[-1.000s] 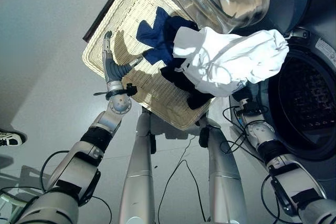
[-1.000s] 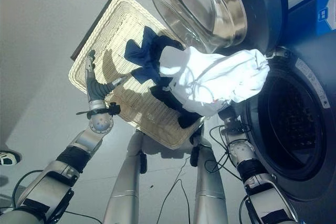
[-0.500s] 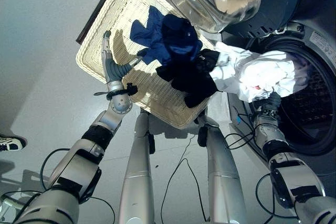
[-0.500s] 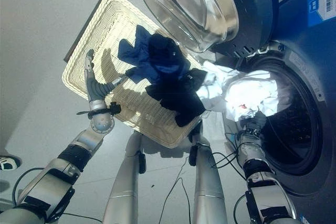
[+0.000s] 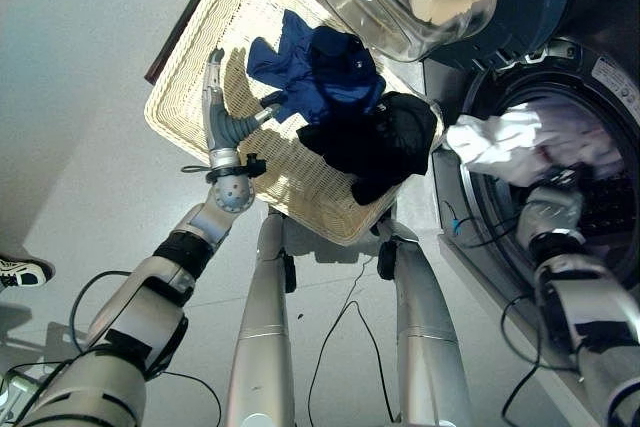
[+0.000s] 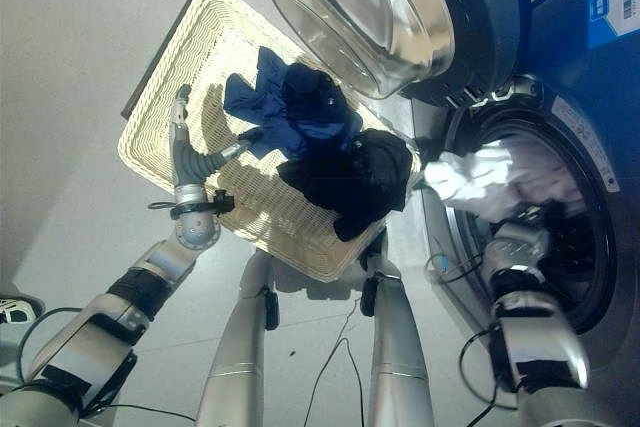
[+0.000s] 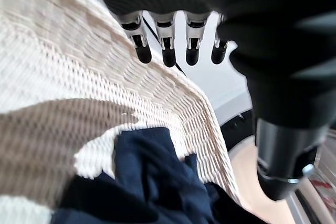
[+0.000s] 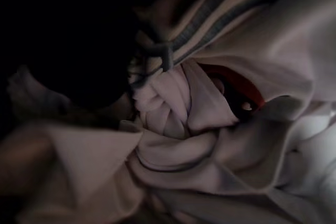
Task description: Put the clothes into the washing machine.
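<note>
White garment (image 5: 520, 137) in washing machine drum (image 5: 600, 197); label print illegible.

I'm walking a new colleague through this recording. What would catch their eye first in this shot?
Probably the white garment, bunched in the washing machine's open mouth with one end spilling over its rim, the right arm reaching in beneath it. Next, the pale wicker basket on a dark stand, with a blue garment and a black one piled in it. The left hand hovers open over the basket.

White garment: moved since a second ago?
Yes. The white garment went from above the wicker basket into the washing machine drum opening.
</note>
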